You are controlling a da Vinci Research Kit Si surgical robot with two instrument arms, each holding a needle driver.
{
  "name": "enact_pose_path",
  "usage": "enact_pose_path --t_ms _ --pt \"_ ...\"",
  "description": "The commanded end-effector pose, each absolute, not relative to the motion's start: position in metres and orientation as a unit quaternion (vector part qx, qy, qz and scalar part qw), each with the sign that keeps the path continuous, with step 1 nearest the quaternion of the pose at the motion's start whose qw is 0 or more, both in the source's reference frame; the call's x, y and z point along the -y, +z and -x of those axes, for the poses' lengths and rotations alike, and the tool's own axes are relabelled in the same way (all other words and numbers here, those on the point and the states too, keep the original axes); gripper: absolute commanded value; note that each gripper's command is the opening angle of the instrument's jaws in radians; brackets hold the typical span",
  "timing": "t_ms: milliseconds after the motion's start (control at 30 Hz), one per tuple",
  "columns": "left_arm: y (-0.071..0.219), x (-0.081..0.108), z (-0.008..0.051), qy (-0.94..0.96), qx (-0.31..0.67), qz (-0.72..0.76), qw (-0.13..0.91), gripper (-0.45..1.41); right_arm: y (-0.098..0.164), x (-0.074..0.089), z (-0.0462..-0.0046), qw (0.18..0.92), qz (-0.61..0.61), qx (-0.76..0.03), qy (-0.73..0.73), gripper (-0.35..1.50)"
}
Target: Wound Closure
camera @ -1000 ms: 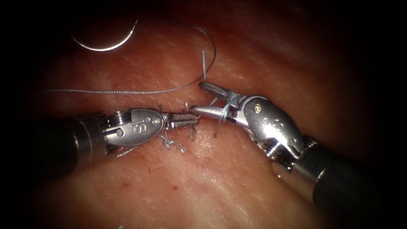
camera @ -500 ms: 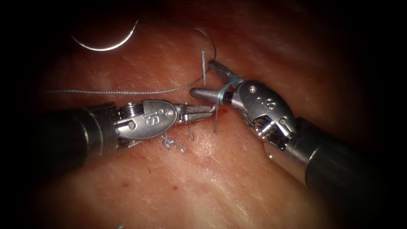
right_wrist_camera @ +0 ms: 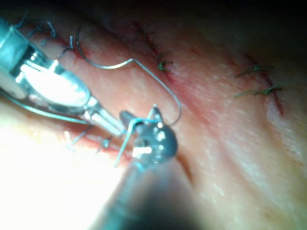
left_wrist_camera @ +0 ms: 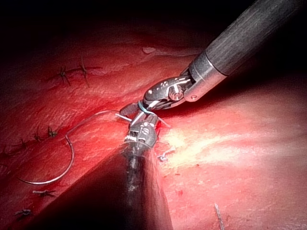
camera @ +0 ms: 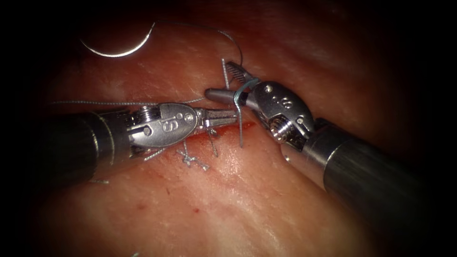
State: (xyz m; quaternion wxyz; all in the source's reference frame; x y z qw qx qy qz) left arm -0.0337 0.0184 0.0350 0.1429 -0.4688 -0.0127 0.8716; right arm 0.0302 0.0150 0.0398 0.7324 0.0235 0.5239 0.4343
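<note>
Though thread-wrapped [camera: 243, 86], right hand [camera: 220, 81] agape.

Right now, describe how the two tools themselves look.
Both are alike: a dark, finely ribbed shaft ending in a shiny silver wrist with round pins and stamped characters, then two slim grey jaws. The left tool has jaws with toothed inner faces; so does the right tool.

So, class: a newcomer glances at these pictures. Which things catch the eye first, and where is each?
First the two tools meeting over the cut: the right tool, jaws open, has thread looped round it, and the left tool grips a thread end just below. Next the needle, lying free on the tissue at upper left, held by neither tool and not in the tissue. Then the knots along the cut.
</note>
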Motion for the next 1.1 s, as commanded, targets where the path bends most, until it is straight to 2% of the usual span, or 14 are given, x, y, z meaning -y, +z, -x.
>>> enact_pose_path --t_ms 33,233,367,467,600,667,700,1100 --pt "0.0356 -0.0186 0.0342 0.871 0.012 0.47 0.142 -0.45 0.0406 -0.0155 -0.0307 0.731 -0.024 -0.525 0.434 0.98" --pt "0.0356 -0.0187 0.0342 0.871 0.011 0.469 0.142 -0.45 0.0407 -0.0159 -0.0307 0.73 -0.024 -0.524 0.438 1.0" --pt "0.0356 -0.0187 0.0342 0.871 0.011 0.469 0.142 -0.45 0.041 -0.0162 -0.0308 0.73 -0.024 -0.524 0.439 0.93" --pt "0.0356 -0.0186 0.0342 0.871 0.011 0.469 0.142 -0.45 0.0411 -0.0161 -0.0307 0.729 -0.026 -0.525 0.439 0.66" --pt "0.0356 -0.0186 0.034 0.871 0.012 0.47 0.142 -0.45 0.041 -0.0158 -0.0308 0.729 -0.032 -0.525 0.438 0.11" --pt "0.0356 -0.0185 0.0338 0.872 0.011 0.469 0.142 -0.45 0.0411 -0.0157 -0.0309 0.731 -0.036 -0.524 0.436 -0.09" --pt "0.0356 -0.0185 0.0337 0.872 0.01 0.468 0.142 -0.45 0.0411 -0.0157 -0.0309 0.733 -0.037 -0.522 0.436 -0.33" --pt "0.0362 -0.0192 0.0325 0.875 0.005 0.462 0.141 -0.45 0.0402 -0.0136 -0.0308 0.73 -0.077 -0.536 0.417 -0.35"
